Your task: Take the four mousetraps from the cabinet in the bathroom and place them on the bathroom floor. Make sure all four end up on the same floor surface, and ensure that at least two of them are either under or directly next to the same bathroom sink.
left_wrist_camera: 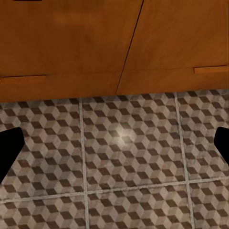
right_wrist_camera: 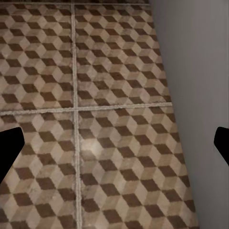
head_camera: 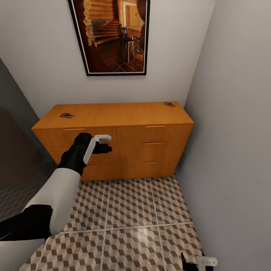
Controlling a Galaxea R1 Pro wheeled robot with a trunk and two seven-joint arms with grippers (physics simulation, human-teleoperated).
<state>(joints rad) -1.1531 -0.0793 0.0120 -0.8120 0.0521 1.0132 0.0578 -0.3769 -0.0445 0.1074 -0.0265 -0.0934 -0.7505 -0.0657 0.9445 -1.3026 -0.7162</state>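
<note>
While both sets of jaws stand wide and empty, the left gripper (head_camera: 102,143) faces the cabinet (head_camera: 150,146); two mousetraps (head_camera: 67,115) (head_camera: 169,104) lie above it.

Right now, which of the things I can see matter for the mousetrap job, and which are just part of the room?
Part of the job:
- two mousetraps on top of the cabinet, one near its left end, one at its right back corner
- cabinet
- tiled floor
- left gripper, raised in front of the cabinet

Just there:
- framed picture
- grey walls
</note>
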